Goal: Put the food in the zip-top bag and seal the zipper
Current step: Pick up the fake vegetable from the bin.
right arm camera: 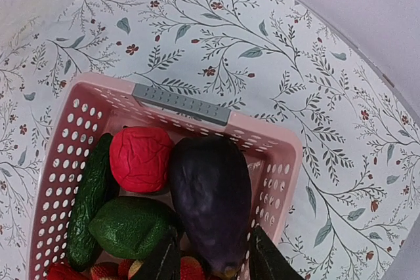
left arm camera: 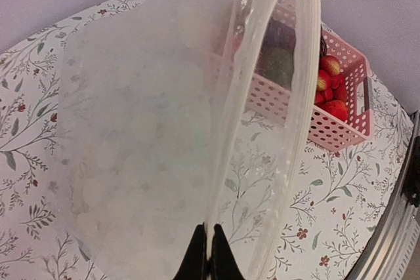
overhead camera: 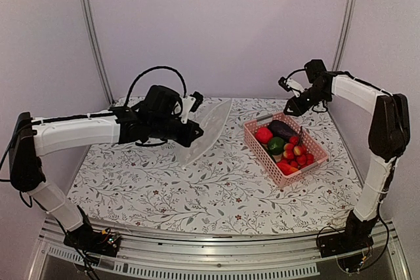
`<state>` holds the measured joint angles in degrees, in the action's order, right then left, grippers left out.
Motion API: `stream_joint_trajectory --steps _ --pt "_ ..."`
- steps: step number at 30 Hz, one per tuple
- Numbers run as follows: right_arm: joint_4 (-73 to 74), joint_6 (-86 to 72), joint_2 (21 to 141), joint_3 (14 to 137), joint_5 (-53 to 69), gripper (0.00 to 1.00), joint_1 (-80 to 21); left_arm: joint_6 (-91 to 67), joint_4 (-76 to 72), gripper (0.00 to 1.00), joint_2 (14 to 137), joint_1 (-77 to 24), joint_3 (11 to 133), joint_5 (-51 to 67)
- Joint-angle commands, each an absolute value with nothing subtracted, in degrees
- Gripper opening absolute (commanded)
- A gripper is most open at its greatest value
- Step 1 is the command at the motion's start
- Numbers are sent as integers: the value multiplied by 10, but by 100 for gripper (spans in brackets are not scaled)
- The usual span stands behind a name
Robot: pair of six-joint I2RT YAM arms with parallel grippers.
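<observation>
Across the lower part of the top view, a broad strip of table (overhead camera: 197, 191) is seen bare. Above it, at centre, the clear bag (overhead camera: 209, 128) is held up by its edge, pinched between the closed fingers of the left gripper (left arm camera: 208, 246). Its zipper (left arm camera: 307, 63) rim curves up the right of the wrist view, and open table is seen between bag and pink basket (overhead camera: 261, 154). Farther back, the right gripper (right arm camera: 213, 263) is hung with fingers apart over the basket's far end, where the eggplant (right arm camera: 210, 191), red fruit (right arm camera: 140, 157) and green piece (right arm camera: 131, 226) are packed.

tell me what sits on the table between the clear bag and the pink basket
Nothing: only bare floral tablecloth separates the zip-top bag and the basket, as the top external view shows.
</observation>
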<state>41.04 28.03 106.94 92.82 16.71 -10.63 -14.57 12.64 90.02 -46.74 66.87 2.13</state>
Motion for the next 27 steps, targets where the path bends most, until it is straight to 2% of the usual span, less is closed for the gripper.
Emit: stream_joint_trajectory --steps 1,7,17,23,27 --pt "434 305 1137 981 141 36 -115 -128 119 0 903 -461 657 3" --pt "446 327 1190 1022 118 57 -131 -125 121 0 898 -461 658 5" --pt "460 337 1252 1047 76 59 -151 -123 128 0 899 -465 661 13" --pt "487 337 1275 1051 74 70 -153 -122 129 0 899 -466 663 18" --pt "495 332 1282 1052 58 72 -154 -122 131 0 901 -466 665 23"
